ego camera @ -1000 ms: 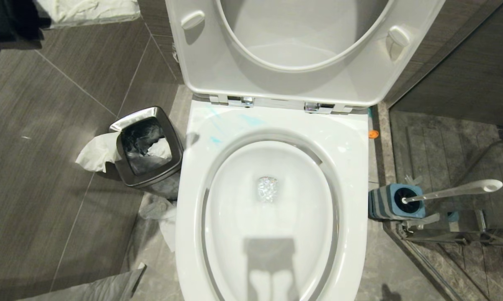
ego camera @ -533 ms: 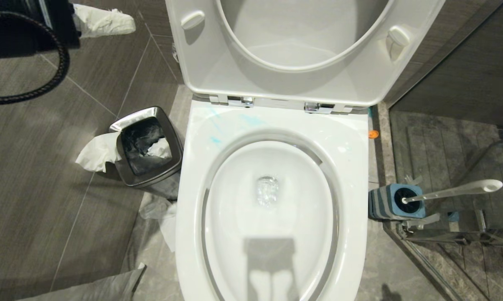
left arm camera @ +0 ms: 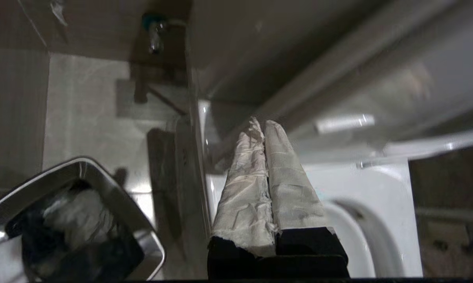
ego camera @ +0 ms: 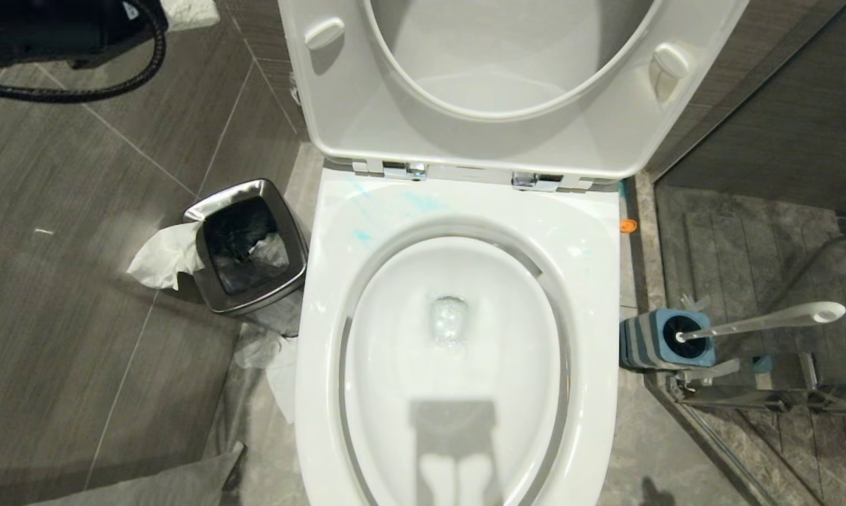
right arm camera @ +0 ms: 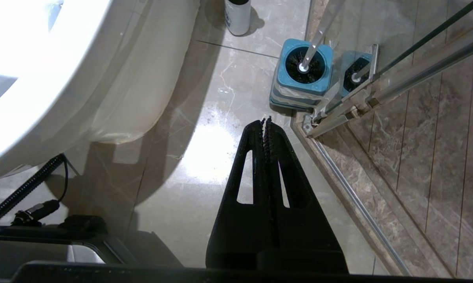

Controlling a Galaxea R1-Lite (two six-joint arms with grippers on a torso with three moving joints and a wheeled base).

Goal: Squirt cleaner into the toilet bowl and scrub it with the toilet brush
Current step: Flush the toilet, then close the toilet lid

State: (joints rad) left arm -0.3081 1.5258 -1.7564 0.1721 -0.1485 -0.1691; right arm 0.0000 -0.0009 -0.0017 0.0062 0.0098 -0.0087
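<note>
The white toilet bowl (ego camera: 451, 365) stands in the middle with seat and lid raised. Pale teal cleaner (ego camera: 361, 235) streaks the rim at its back left. The toilet brush (ego camera: 767, 321) leans in its blue-and-grey holder (ego camera: 665, 339) on the floor to the bowl's right. My left gripper (left arm camera: 263, 124), fingers wrapped in white cloth, is shut and empty; it hangs beside the bowl's left side above the waste bin. My right gripper (right arm camera: 266, 120) is shut and empty, low over the floor a short way from the holder (right arm camera: 302, 74).
A steel waste bin (ego camera: 247, 246) with tissue (ego camera: 163, 256) spilling out stands left of the bowl. A glass shower door and its metal track (ego camera: 746, 393) run right beside the holder. A pale bottle (right arm camera: 237, 15) stands on the floor behind.
My left arm and its cable have swung into the top left corner of the head view, and the wrapped fingers have slid toward the top edge. The right arm has not moved.
</note>
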